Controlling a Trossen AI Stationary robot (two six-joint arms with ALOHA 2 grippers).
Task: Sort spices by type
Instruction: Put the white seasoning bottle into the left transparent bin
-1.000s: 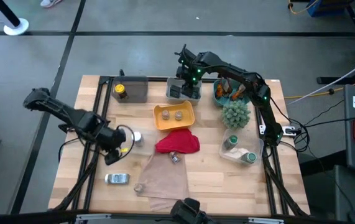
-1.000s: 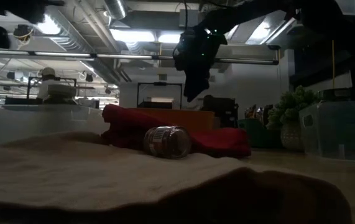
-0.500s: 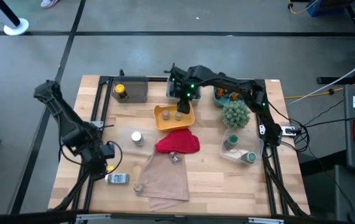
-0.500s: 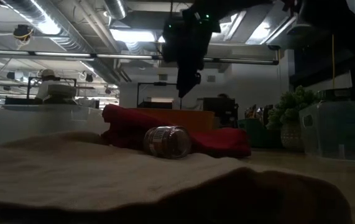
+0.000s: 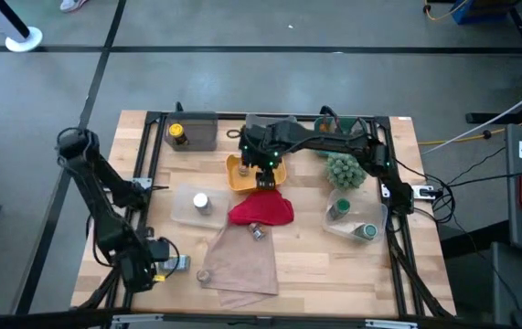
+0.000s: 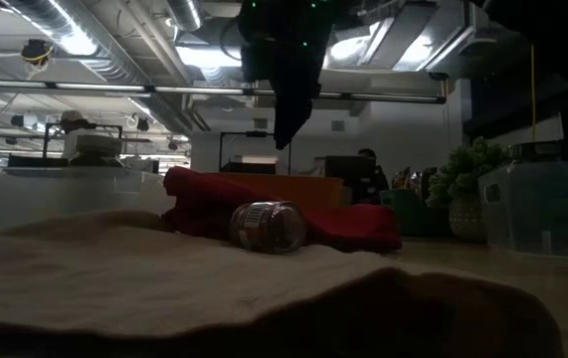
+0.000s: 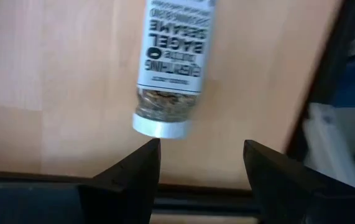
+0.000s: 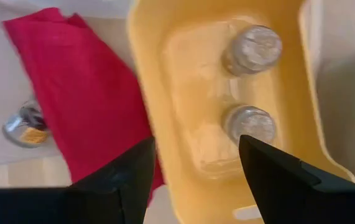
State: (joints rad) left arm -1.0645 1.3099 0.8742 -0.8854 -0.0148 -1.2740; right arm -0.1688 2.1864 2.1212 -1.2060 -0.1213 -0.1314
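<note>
Left claw, fingers spread and empty, hangs over the near left corner of the wooden bench. Just ahead of its tips lies a clear spice jar on its side, white label up and pale cap pointing at the gap between the fingers, not touching them.

Right claw, also spread and empty, hovers above the yellow tray at the middle of the bench. Two small silver-topped jars stand upright in the tray, beyond the fingertips. A red cloth lies just beside the tray, and a silver-capped jar lies on its side at the cloth's near edge, resting on a tan cloth.

Farther off, two green-lidded jars sit in a clear bin near the right edge.
</note>
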